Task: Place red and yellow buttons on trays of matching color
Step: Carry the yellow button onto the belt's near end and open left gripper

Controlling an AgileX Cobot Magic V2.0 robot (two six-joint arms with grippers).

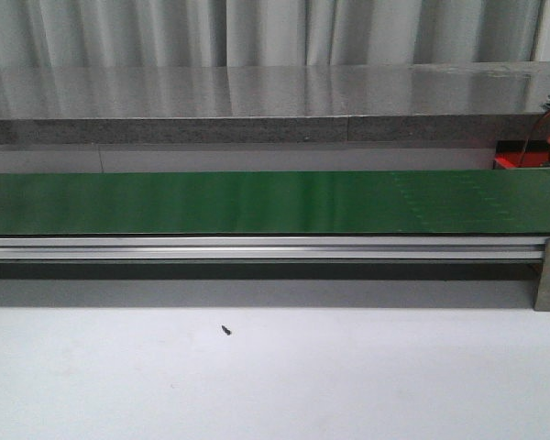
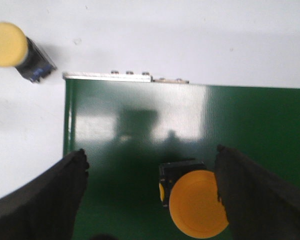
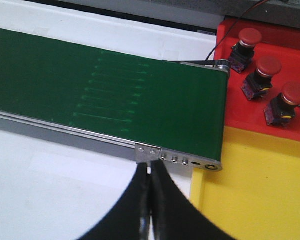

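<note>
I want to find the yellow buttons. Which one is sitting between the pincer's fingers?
The yellow button on the green belt sits between the left pincer's open fingers. The other yellow button stands off the belt, on the white surface.

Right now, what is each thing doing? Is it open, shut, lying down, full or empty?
Left end effector: open, fingers either side of a yellow button.
Right end effector: shut, holding nothing.
Yellow button on the belt: between the fingers, not gripped.
Second yellow button: standing upright, off the belt.
Red tray: holds three upright red buttons.
Yellow tray: empty where visible.
</note>
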